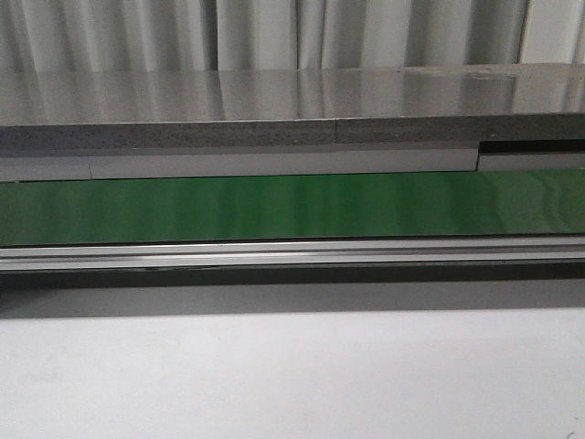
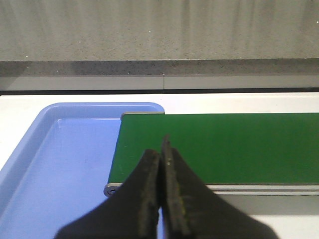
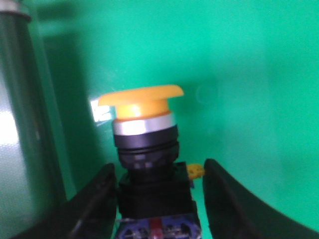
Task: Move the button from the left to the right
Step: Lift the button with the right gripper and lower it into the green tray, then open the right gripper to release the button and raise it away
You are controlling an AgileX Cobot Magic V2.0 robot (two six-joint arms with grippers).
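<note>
The button [image 3: 144, 149] stands centre-low in the right wrist frame on the green belt [image 3: 239, 74], its black body between the right pincer's [image 3: 158, 199] parted fingers, contact unclear. It looks rigid, light and top-heavy; the blocky body offers flatter purchase than the smooth cap. The left pincer [image 2: 160, 164] is pressed together, empty.

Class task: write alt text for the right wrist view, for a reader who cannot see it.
A button with a yellow-orange mushroom cap and black body sits between the right pincer's dark fingers, over a green surface. One finger touches the body; the other shows a small gap.
</note>
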